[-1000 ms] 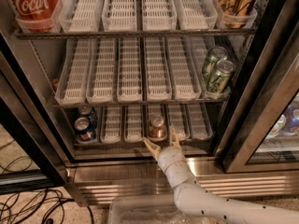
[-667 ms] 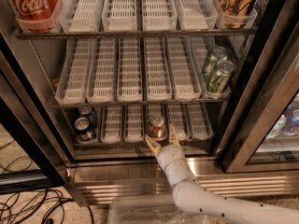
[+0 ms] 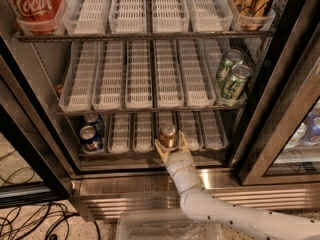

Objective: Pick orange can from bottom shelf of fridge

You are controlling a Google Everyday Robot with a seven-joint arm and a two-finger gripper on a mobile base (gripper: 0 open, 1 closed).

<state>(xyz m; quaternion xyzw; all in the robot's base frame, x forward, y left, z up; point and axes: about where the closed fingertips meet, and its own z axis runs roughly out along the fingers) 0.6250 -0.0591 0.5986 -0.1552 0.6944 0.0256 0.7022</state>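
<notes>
The orange can (image 3: 168, 134) stands upright at the front of a middle lane on the bottom shelf (image 3: 145, 134) of the fridge (image 3: 150, 184). My gripper (image 3: 171, 144) reaches up from below on a white arm. It is open, with one finger (image 3: 161, 148) left of the can's base and the other on the right. The fingers flank the can without closing on it.
Two blue cans (image 3: 91, 135) stand at the left of the bottom shelf. Two green cans (image 3: 231, 77) are on the middle rack at right. A red Coca-Cola can (image 3: 37, 4) is top left. A glass door (image 3: 290, 109) stands open at left. Cables lie on the floor (image 3: 30, 219).
The gripper has edged slightly forward, so its fingers now sit closer around the orange can's base. The can has not moved.
</notes>
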